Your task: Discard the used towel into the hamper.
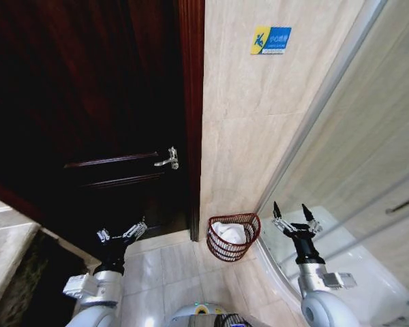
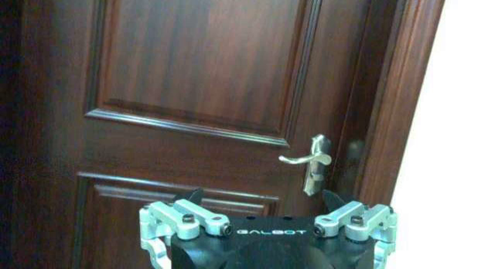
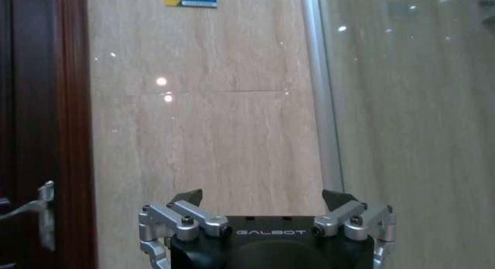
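We see the hamper [image 1: 233, 236] on the tiled floor [image 1: 165, 269], against the beige wall [image 1: 259, 122], between the dark door [image 1: 88, 102] and the glass shower screen [image 1: 354, 150]. A white towel [image 1: 228, 231] lies inside it. The left gripper [image 1: 122, 234] hangs before the door, below its handle [image 1: 168, 159], jaws spread wide and empty. The right gripper [image 1: 296, 219] is raised just right of the hamper, jaws likewise wide apart, holding nothing. A blue-and-yellow sign [image 1: 270, 39] is fixed high on the wall.
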